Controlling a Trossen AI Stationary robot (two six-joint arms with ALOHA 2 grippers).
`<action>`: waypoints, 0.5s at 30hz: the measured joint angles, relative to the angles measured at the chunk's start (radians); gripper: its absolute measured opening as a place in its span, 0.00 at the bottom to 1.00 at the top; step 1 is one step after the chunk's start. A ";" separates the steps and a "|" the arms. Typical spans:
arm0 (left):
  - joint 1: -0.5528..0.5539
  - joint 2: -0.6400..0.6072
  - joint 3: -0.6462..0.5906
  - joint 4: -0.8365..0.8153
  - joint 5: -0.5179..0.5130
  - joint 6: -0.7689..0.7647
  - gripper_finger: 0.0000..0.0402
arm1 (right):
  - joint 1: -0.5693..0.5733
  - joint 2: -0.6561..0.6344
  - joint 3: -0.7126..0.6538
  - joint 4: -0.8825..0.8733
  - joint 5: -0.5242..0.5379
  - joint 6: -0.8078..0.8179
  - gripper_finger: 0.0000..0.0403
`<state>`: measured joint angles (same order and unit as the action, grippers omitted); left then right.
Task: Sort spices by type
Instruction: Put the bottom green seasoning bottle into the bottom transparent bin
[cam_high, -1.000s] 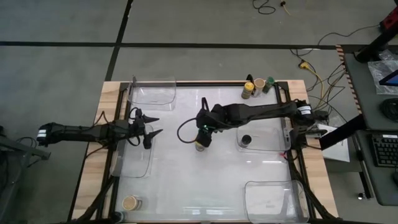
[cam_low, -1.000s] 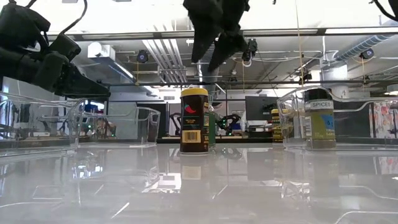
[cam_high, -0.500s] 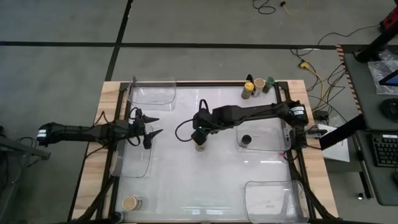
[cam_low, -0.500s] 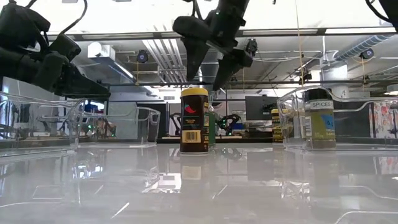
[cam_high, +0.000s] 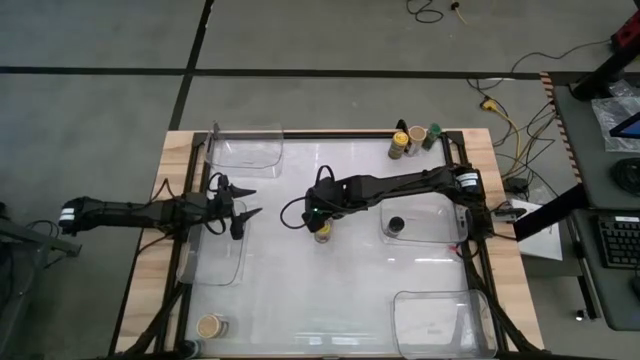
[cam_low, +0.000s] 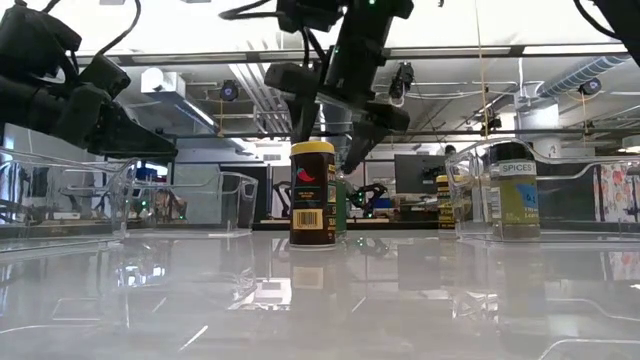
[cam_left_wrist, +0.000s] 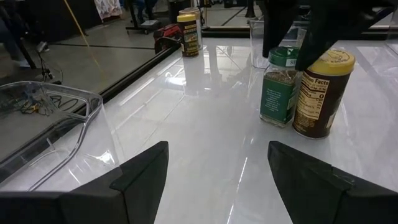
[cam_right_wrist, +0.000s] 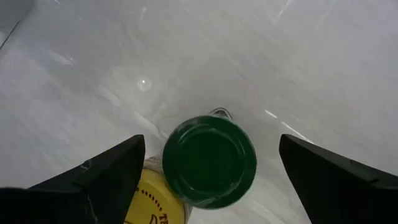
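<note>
Two spice jars stand side by side on the white table's middle: one with a green lid (cam_right_wrist: 209, 160) (cam_left_wrist: 280, 87) and a taller one with a yellow lid (cam_right_wrist: 155, 199) (cam_low: 313, 195) (cam_high: 322, 233). My right gripper (cam_right_wrist: 211, 140) (cam_low: 330, 140) (cam_high: 318, 214) hangs open just above them, pointing steeply down. Its fingers stand on either side of the green lid and touch nothing. My left gripper (cam_high: 249, 202) (cam_left_wrist: 217, 146) waits open at the table's left, over a clear tray's far end.
Clear trays lie at the far left (cam_high: 245, 150), left (cam_high: 215, 255), right (cam_high: 425, 228) and near right (cam_high: 440, 320). The right tray holds a dark-lidded jar (cam_low: 515, 190). Three jars (cam_high: 415, 138) stand at the far right edge. A tan-lidded jar (cam_high: 210, 325) is at the near left.
My right gripper has come down toward the two jars and drifted slightly toward the table's left. It has rolled about its pointing line, so its two fingers now show spread to either side above the jars. The jars have not moved.
</note>
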<state>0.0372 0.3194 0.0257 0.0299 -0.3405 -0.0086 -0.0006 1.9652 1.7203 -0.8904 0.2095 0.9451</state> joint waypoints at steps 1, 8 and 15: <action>0.000 0.002 0.000 0.000 0.000 0.000 0.65 | 0.000 0.000 0.000 -0.003 0.000 0.000 0.90; 0.000 0.005 0.000 0.000 0.000 0.000 0.65 | -0.002 0.006 0.000 -0.003 0.001 -0.002 0.90; 0.000 0.006 0.000 0.000 0.000 0.000 0.65 | -0.007 0.013 -0.007 -0.002 0.001 0.001 0.90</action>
<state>0.0372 0.3252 0.0254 0.0296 -0.3401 -0.0085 -0.0080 1.9778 1.7137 -0.8925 0.2104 0.9463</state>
